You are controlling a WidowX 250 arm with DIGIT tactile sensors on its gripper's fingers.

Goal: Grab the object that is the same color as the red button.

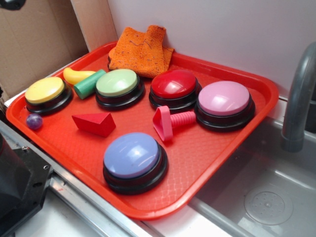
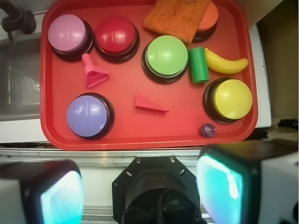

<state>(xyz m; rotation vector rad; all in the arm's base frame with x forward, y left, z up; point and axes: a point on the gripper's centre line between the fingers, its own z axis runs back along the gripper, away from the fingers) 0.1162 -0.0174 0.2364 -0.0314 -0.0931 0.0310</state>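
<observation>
Wrist view: pincer (image 2: 140, 191) released, grasping nothing, hanging off the near edge of orange-red plastic tray (image 2: 51, 135). Small matte red wedge block (image 2: 148, 104) flat on tray, between lavender dome button (image 2: 88, 115) and green dome button (image 2: 167, 56), apart from glossy red dome button (image 2: 115, 35).

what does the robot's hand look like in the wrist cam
The hand shows two chunky fingers at the bottom corners of the wrist view, with pale grey-white outer shells and glossy teal-tinted inner pads. Between them sits a black octagonal mount with small screws. No markings are visible.
</observation>
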